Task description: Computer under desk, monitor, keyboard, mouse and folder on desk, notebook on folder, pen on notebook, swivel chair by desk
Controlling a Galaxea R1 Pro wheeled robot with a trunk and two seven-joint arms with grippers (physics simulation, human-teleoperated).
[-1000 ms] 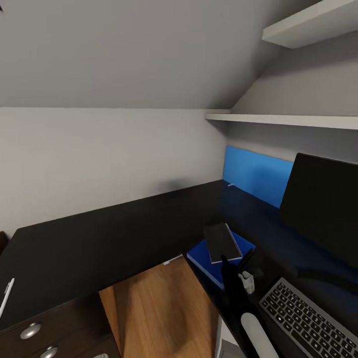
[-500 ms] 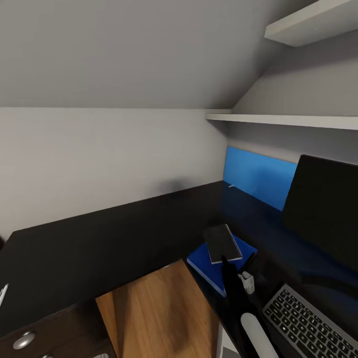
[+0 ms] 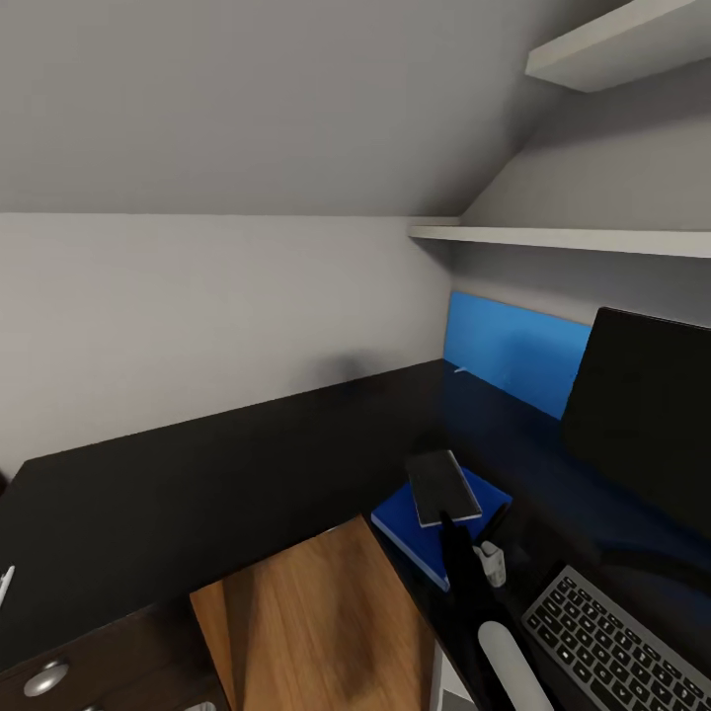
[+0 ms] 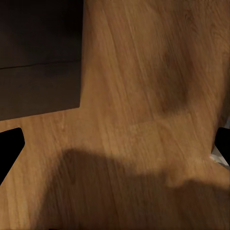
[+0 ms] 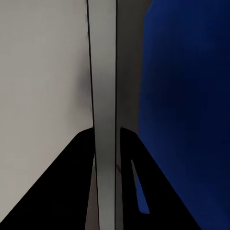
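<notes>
Low and right of centre in the head view, the folder lies flat on the desk, near its inner corner. The notebook is held above it, slightly askew. My right gripper sits at the notebook's near edge, its dark fingers pointing up the frame.

In the right wrist view, the two black fingers stand close on either side of a thin pale-and-grey strip seen edge-on, with blue beside it. They are clamped on it.

The keyboard lies on the desk in the lower right corner. The monitor stands behind it at the right edge, in front of the blue wall panel. The pen is a pale sliver on the desk at the far left edge, well apart from the notebook.

My left gripper hangs over the wood floor. Its fingertips sit at opposite edges of the left wrist view, spread wide with nothing between them.
</notes>
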